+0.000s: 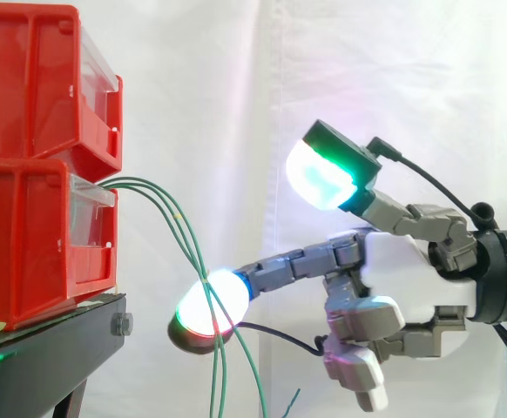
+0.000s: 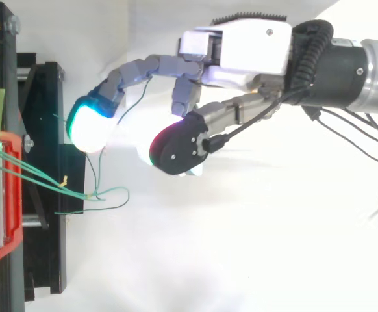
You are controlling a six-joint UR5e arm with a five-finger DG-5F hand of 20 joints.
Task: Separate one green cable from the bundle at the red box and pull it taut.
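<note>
hand: comes in from the right in the side view, spread wide and clasping nothing. one finger is stretched toward the bins, its glowing pad about level with the stand's top. another pad, green and white, is raised high above it. the other fingers hang loosely bent below the palm.

green cables: thin strands that leave the front of the lower red bin, arch out and down, then hang slack past the stand. in the side view they cross the outstretched pad; whether pad and strands touch cannot be told. in the top view the strands end in loose loops near that pad.

upper red bin: stacked on the lower one.

black stand: bears both bins.

white curtain: behind everything.
</note>
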